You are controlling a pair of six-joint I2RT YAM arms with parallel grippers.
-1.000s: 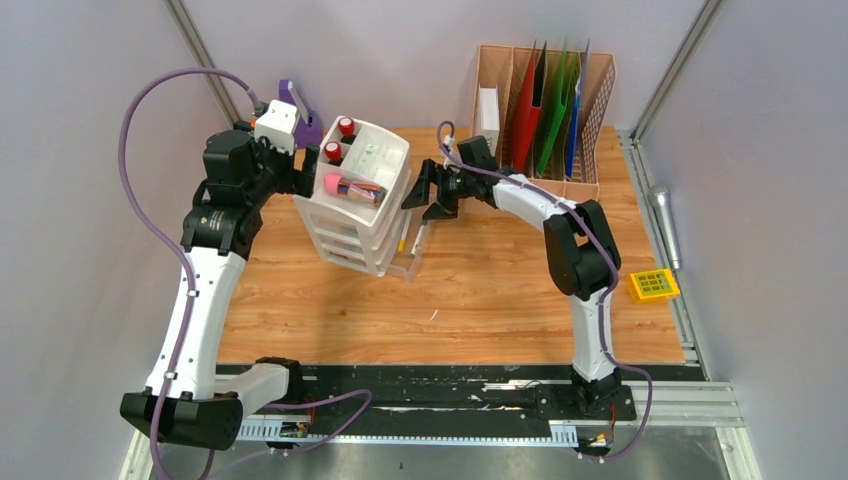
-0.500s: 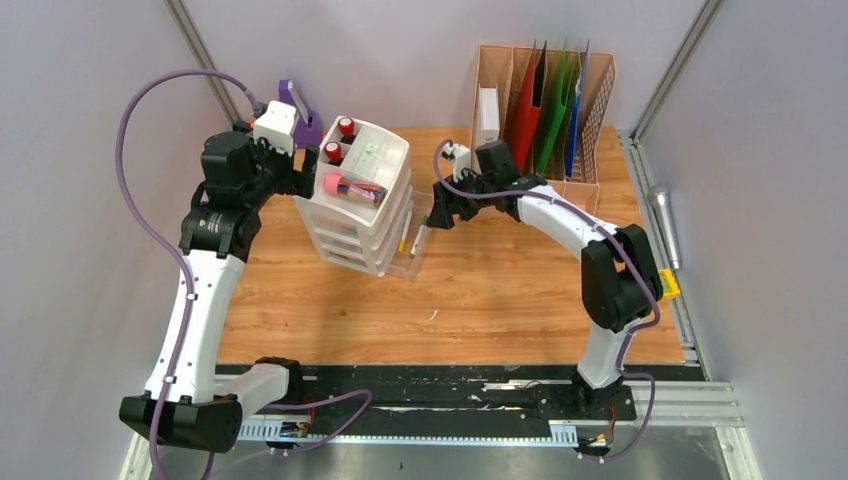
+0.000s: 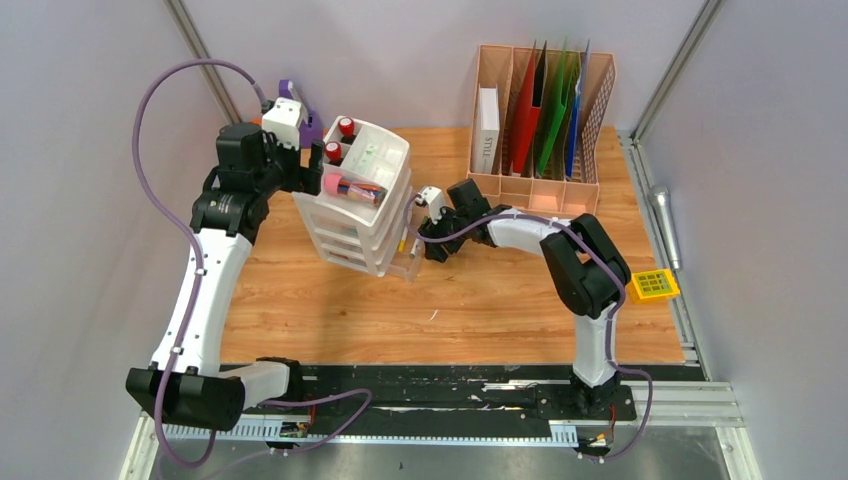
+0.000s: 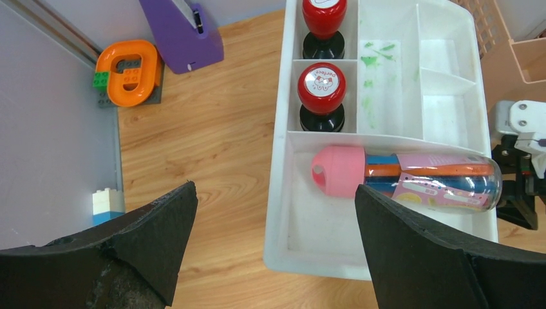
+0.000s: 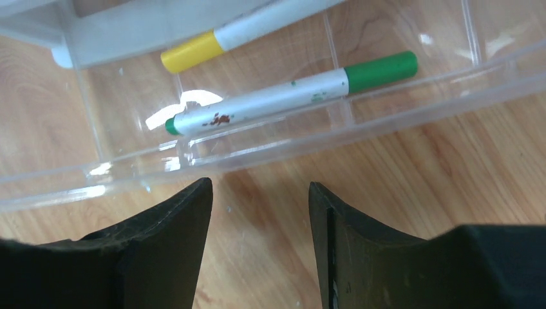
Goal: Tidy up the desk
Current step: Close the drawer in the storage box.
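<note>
Your tabletop (image 3: pixel 500 300) reads as light-brown wood grain, smooth with a faint sheen. The drawer unit (image 3: pixel 350 235) on it is white plastic, smooth and slightly glossy, and its top tray (image 4: pixel 444 109) is smeared with green marks. The pulled-out drawer (image 5: pixel 418 95) is clear, shiny plastic that catches highlights. In it, the green-capped marker (image 5: pixel 291 94) has a smooth white plastic barrel with reddish smudges. The stamps (image 4: pixel 322 80) show glossy red tops over black bodies. The pen tube (image 4: pixel 438 183) is transparent plastic with a matt pink cap. The jaws of the left gripper (image 4: pixel 273 190) and right gripper (image 5: pixel 257 193) look matt black and finely grainy. The file rack (image 3: pixel 540 190) is matt salmon plastic, perforated at the side
</note>
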